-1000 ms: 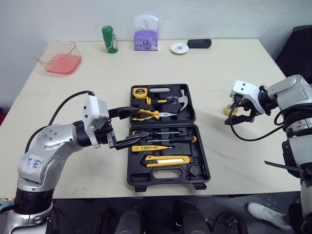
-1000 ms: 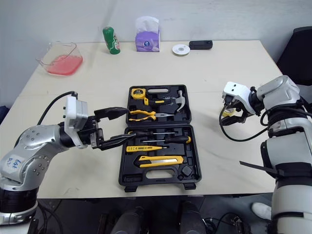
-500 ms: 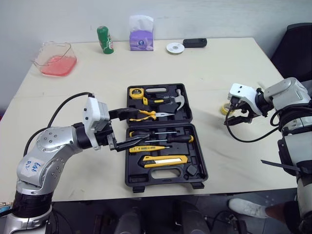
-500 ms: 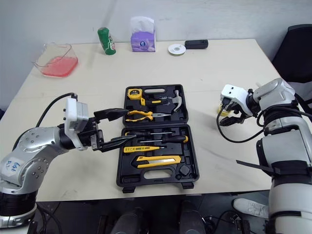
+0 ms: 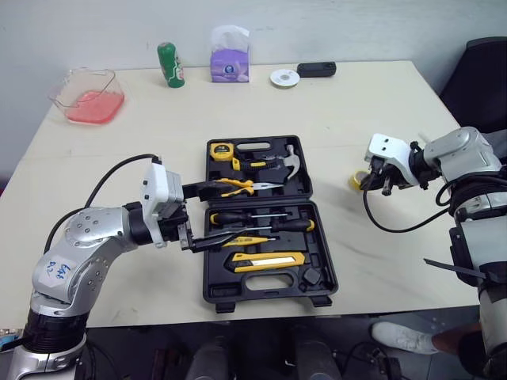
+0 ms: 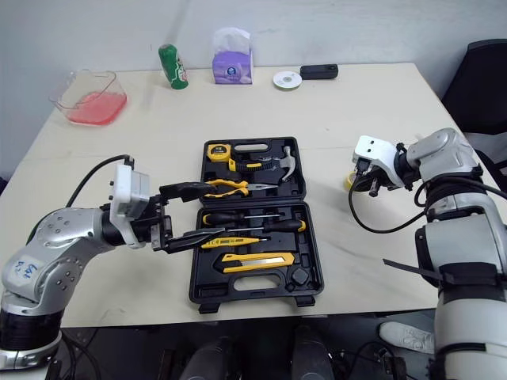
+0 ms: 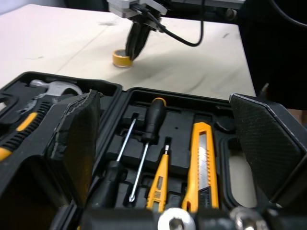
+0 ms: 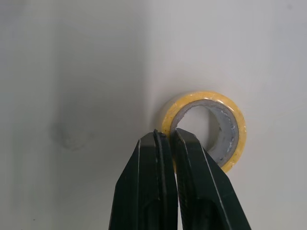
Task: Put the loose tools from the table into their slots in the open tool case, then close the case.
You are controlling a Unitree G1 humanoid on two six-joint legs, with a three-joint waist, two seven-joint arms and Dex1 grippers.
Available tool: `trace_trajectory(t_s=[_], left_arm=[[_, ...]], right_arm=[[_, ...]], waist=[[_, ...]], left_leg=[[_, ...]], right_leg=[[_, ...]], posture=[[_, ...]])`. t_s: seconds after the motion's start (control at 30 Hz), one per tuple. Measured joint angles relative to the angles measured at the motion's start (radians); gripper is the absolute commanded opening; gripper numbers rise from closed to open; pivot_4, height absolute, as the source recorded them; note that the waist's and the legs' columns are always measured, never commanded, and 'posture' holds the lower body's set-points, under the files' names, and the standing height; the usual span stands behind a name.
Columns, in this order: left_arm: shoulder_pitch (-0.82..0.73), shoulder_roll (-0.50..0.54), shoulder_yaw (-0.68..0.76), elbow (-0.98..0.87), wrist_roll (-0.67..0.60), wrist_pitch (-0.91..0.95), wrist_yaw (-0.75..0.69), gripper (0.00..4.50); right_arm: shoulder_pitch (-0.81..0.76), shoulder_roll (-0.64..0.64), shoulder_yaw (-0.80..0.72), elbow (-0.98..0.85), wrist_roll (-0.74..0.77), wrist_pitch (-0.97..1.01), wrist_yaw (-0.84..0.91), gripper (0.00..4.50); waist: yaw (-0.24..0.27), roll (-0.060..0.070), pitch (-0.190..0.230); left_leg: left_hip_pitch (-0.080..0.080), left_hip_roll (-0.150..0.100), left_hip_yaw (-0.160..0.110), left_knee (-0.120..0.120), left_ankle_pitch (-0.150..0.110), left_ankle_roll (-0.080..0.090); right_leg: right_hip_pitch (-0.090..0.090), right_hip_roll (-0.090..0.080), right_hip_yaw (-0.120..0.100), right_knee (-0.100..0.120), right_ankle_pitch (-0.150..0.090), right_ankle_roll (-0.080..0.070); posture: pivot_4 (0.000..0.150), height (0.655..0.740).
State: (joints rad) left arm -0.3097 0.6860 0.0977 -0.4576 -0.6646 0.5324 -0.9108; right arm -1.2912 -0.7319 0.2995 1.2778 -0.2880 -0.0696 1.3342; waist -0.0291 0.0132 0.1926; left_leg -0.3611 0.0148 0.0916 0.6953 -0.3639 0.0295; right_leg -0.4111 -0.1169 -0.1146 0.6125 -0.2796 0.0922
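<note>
The right pincer (image 8: 170, 136) is pressed nearly together, and it looks to be nipping only the near wall of the yellow tape roll (image 8: 206, 96) at its very tips; the roll lies flat on the worktop (image 5: 380, 103) directly beneath it. That is a thin hold: on a lift the ring could swing, twist free or drop, then roll to the worktop edge just behind this pincer. The tool case (image 5: 273, 296) lies open well apart from it, under the left pincer (image 5: 224, 210), which is spread wide with 1 finger over each half. A carry across could meet that arm, and the 2 halves cannot shut while it hangs there. The worktop is pale, smooth and plain, so a dropped roll would travel. Far beyond both pincers, by a white wall, stand a green can (image 5: 169, 63), a tissue box (image 5: 230, 63), a white disc (image 5: 282, 77), a black device (image 5: 316, 70) and a pink tub (image 5: 87, 93).
</note>
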Motion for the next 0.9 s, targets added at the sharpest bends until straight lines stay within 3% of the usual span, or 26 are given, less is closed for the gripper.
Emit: trace_trajectory(t_s=[0.2, 0.27, 0.4, 0.57, 0.73, 0.9], left_arm=[[0.010, 0.028, -0.003, -0.002, -0.008, -0.019, -0.088, 4.50], [0.023, 0.037, -0.005, -0.003, -0.005, -0.039, -0.114, 4.50], [0.060, 0.032, -0.014, 0.003, 0.034, -0.122, -0.146, 4.50], [0.079, 0.028, -0.028, 0.003, 0.062, -0.180, -0.160, 4.50], [0.111, 0.029, -0.049, 0.002, 0.080, -0.194, -0.172, 4.50], [0.127, 0.029, -0.059, -0.005, 0.077, -0.176, -0.170, 4.50]], right_arm=[[0.027, -0.054, -0.035, -0.214, 0.072, 0.004, 0.187, 0.05], [0.089, -0.096, -0.032, -0.384, 0.140, 0.064, 0.208, 0.05], [0.356, -0.249, -0.012, -0.952, 0.401, 0.344, 0.215, 0.05], [0.557, -0.338, -0.031, -1.384, 0.579, 0.525, 0.217, 0.05], [0.752, -0.375, -0.072, -1.668, 0.711, 0.622, 0.207, 0.05], [0.811, -0.384, -0.095, -1.776, 0.750, 0.664, 0.174, 0.05]], waist=[[0.001, 0.000, 0.000], [0.003, 0.000, 0.000], [0.021, 0.000, 0.000], [0.029, 0.000, 0.000], [0.033, 0.000, 0.000], [0.032, -0.001, 0.000]], left_leg=[[0.000, 0.000, 0.000, 0.000, 0.000, 0.000], [0.000, 0.001, -0.001, 0.000, 0.000, -0.001], [-0.007, 0.001, -0.002, 0.005, -0.001, -0.001], [-0.006, 0.001, -0.002, 0.006, -0.001, -0.001], [-0.006, 0.000, -0.002, 0.006, -0.002, 0.000], [-0.006, 0.001, -0.002, 0.006, -0.002, 0.000]], right_leg=[[-0.001, 0.000, 0.000, 0.000, 0.000, 0.000], [0.000, 0.000, 0.000, 0.000, 0.000, 0.000], [-0.004, 0.000, -0.002, 0.001, 0.000, 0.000], [-0.004, 0.000, -0.001, 0.003, 0.000, 0.000], [-0.004, -0.001, -0.001, 0.002, 0.000, 0.000], [-0.004, 0.000, -0.001, 0.002, 0.000, 0.000]], posture=[[0.150, 0.7400], [0.150, 0.7400], [0.150, 0.7400], [0.150, 0.7400], [0.150, 0.7400], [0.150, 0.7400]])
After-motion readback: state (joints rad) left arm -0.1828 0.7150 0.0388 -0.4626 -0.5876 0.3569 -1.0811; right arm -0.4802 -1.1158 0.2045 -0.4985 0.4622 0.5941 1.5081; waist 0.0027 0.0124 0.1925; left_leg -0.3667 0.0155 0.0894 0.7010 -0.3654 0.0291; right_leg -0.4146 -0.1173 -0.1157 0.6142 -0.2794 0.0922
